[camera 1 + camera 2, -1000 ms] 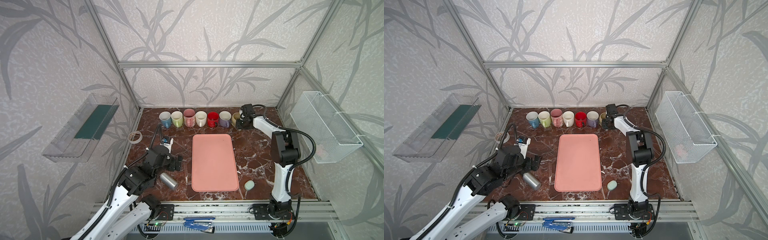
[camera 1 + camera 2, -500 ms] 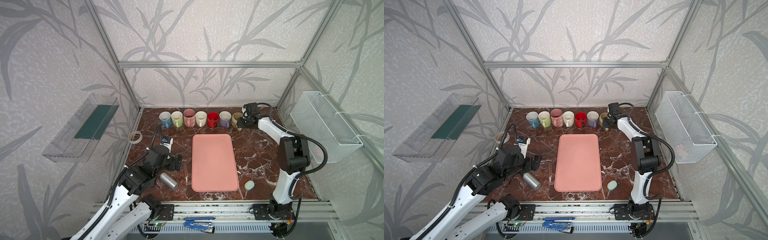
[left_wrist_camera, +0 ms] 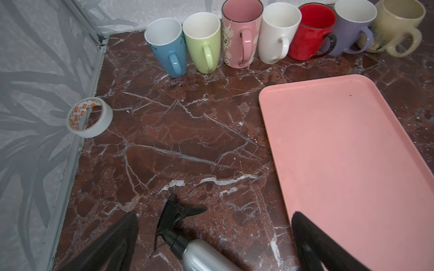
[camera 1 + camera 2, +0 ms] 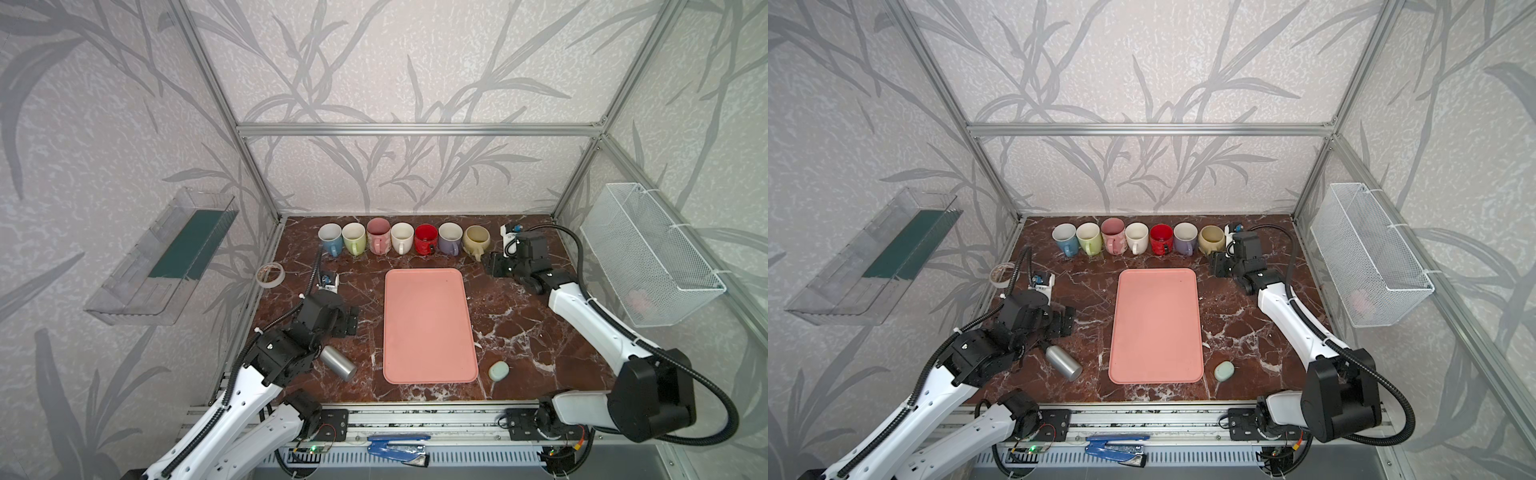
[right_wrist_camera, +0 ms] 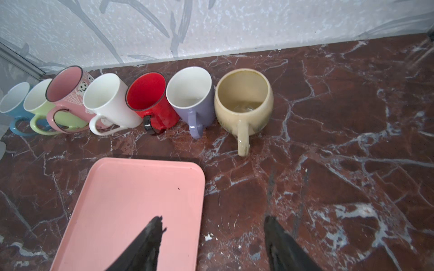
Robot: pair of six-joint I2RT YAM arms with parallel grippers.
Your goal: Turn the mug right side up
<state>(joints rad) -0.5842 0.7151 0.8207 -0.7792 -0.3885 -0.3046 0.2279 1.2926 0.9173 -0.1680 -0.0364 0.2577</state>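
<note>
While the right gripper (image 5: pixel 213 223) was right up against the cream mug (image 5: pixel 244 103) a second ago, it now sits back from it. Its jaws are wider apart and hold nothing. The mug stands right side up by the back wall, at the right end of the row beside six other mugs (image 5: pixel 190 93). The pink tray (image 5: pixel 131 206) lies near. The left gripper (image 3: pixel 215 218) has moved slightly to the left. It is wide open and empty above the silver spray bottle (image 3: pixel 206 255).

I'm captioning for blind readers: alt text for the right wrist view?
Seven upright mugs line the wall, a beige mug at one end. A pink tray lies before them on the table. The right gripper has open jaws.
</note>
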